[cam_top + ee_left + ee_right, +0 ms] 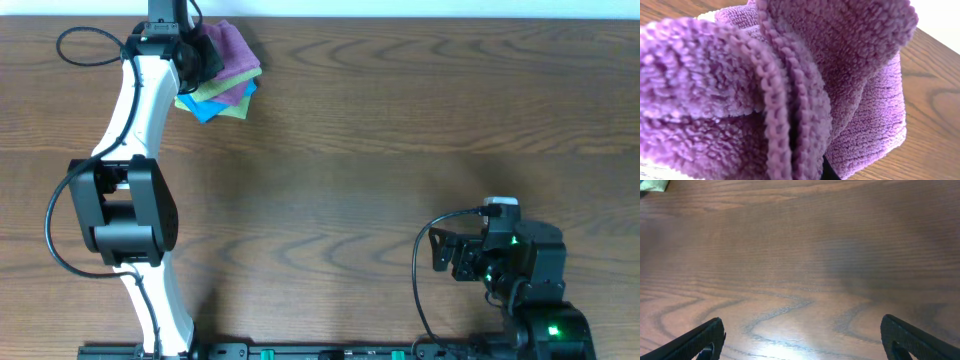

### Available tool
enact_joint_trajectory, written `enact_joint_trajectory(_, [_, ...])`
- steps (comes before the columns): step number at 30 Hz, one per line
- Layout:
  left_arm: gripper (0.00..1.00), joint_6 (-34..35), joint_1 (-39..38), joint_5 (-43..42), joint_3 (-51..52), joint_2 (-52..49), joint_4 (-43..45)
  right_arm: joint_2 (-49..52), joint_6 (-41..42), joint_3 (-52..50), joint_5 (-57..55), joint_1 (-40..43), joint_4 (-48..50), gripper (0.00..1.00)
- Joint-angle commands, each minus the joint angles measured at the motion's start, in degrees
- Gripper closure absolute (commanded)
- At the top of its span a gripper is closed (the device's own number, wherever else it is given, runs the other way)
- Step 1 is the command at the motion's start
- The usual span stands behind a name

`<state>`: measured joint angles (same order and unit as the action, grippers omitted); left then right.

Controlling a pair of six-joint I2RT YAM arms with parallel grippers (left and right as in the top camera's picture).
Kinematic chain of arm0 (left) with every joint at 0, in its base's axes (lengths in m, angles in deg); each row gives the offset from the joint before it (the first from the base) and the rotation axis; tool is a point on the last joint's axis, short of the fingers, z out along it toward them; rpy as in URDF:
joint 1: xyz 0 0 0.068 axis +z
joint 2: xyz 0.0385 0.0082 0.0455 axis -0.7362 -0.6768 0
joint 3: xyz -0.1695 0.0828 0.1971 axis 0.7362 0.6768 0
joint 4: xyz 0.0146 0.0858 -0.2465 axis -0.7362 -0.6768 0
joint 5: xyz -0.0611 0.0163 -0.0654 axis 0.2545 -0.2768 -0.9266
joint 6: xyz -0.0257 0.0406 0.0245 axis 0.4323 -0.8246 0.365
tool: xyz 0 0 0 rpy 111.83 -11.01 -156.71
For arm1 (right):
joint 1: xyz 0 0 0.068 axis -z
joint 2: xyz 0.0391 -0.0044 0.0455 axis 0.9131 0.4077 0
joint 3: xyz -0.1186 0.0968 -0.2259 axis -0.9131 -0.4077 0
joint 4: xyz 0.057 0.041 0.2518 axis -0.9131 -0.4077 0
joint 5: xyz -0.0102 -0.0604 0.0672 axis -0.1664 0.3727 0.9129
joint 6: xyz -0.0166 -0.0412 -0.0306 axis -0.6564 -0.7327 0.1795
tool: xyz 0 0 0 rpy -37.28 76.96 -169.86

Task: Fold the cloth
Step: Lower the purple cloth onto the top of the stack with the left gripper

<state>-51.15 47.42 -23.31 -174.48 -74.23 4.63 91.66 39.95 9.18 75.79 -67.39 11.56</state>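
A purple cloth [234,50] lies on top of a small stack of cloths at the table's far left, over a green one [212,93] and a blue one [214,109]. My left gripper [203,52] is on the purple cloth's left edge. In the left wrist view the purple cloth [850,65] fills the frame, bunched and doubled over with its hemmed edge close to the camera. The fingers are hidden by it and seem shut on it. My right gripper [802,335] is open and empty over bare wood at the near right [440,252].
The wooden table [360,170] spreads between the two arms. The left arm [135,110] runs from the front left up to the stack. A black cable [80,45] loops at the far left corner. A bit of green cloth [652,185] shows in the right wrist view.
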Motion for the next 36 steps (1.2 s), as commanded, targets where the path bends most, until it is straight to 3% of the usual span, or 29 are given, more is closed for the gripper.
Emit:
enact_joint_trajectory(1, [0.90, -1.8, 0.4, 2.6, -1.7, -0.7, -0.6, -0.3, 0.6, -0.3, -0.5, 0.4, 0.0, 0.01])
enact_joint_trajectory(6, [0.82, -2.2, 0.4, 2.6, -1.7, -0.7, -0.6, -0.3, 0.6, -0.3, -0.5, 0.4, 0.0, 0.01])
enact_joint_trajectory(10, [0.66, -2.3, 0.5, 3.9, -1.7, -0.7, -0.6, -0.3, 0.6, -0.3, -0.5, 0.4, 0.0, 0.01])
enact_joint_trajectory(15, [0.56, -4.8, 0.7, 4.2, -1.7, -0.7, -0.6, -0.3, 0.6, -0.3, -0.5, 0.4, 0.0, 0.01])
enact_joint_trajectory(36, [0.54, -7.4, 2.7, 4.1, -1.7, -0.5, -3.3, -0.3, 0.6, -0.3, -0.5, 0.4, 0.0, 0.01])
